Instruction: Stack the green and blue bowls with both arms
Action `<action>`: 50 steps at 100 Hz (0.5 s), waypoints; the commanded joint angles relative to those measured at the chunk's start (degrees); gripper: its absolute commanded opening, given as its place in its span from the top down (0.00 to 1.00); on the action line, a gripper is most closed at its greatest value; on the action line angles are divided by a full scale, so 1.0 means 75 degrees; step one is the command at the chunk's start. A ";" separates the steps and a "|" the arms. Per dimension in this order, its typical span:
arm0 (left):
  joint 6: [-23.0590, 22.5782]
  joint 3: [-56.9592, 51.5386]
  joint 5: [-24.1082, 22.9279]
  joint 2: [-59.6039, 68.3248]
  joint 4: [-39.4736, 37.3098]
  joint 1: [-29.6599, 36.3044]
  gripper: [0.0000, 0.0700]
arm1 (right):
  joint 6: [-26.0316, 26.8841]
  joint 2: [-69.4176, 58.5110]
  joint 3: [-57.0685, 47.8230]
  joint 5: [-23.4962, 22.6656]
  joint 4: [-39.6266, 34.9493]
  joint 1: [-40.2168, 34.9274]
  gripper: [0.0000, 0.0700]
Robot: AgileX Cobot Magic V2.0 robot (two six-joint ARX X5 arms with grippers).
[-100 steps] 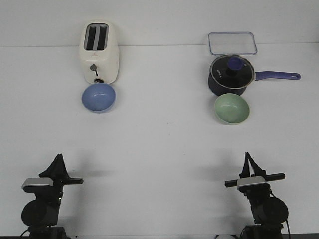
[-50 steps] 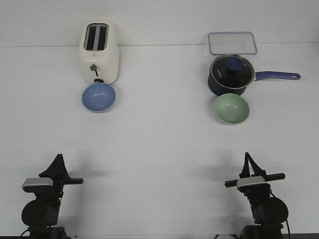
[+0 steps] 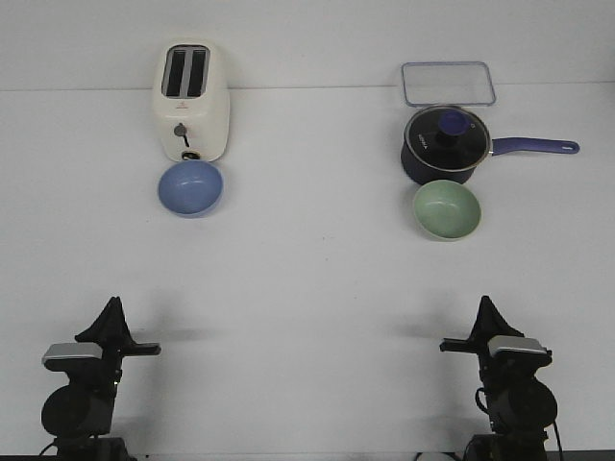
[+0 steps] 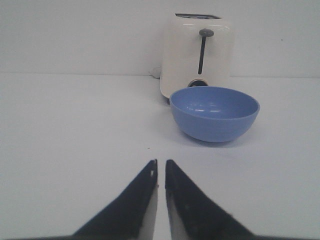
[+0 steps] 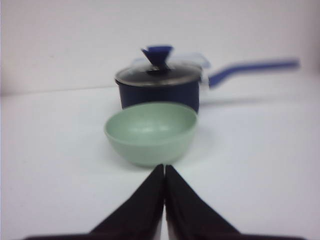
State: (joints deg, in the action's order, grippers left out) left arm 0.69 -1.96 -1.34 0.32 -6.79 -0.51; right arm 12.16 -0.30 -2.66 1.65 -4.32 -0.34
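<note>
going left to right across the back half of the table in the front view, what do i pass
toaster → blue bowl (just in front of it, overlapping in span) → green bowl and saucepan (overlapping) → saucepan handle

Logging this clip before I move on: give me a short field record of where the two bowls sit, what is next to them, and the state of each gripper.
blue bowl: upright, empty, on table just in front of toaster
green bowl: upright, empty, just in front of saucepan
stacked: no, bowls far apart
lid tray: behind saucepan
left gripper: nearly closed, empty, short of blue bowl
right gripper: closed, empty, near green bowl
</note>
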 commanded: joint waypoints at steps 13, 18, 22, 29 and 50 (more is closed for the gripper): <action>-0.0087 0.0154 0.0009 -0.0009 -0.0082 -0.0015 0.98 | 0.0979 -0.0833 -0.1139 0.0050 -0.0513 0.0000 1.00; -0.0087 0.0154 0.0009 -0.0009 -0.0082 -0.0015 0.98 | 0.0991 -0.1271 -0.1486 0.0050 -0.0615 0.0000 1.00; -0.0087 0.0154 0.0009 -0.0009 -0.0082 -0.0015 0.98 | 0.0994 -0.1679 -0.1789 0.0050 -0.0726 0.0000 1.00; -0.0087 0.0154 0.0009 -0.0009 -0.0082 -0.0015 0.98 | 0.0991 -0.2489 -0.2396 0.0050 -0.1043 0.0012 1.00; -0.0087 0.0154 0.0009 -0.0009 -0.0082 -0.0015 0.98 | 0.0516 -0.5039 -0.4438 -0.0079 -0.2157 0.0012 0.82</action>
State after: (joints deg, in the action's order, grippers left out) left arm 0.69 -1.96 -1.34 0.32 -6.79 -0.51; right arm 17.80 -32.75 -31.46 1.30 -19.35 -0.32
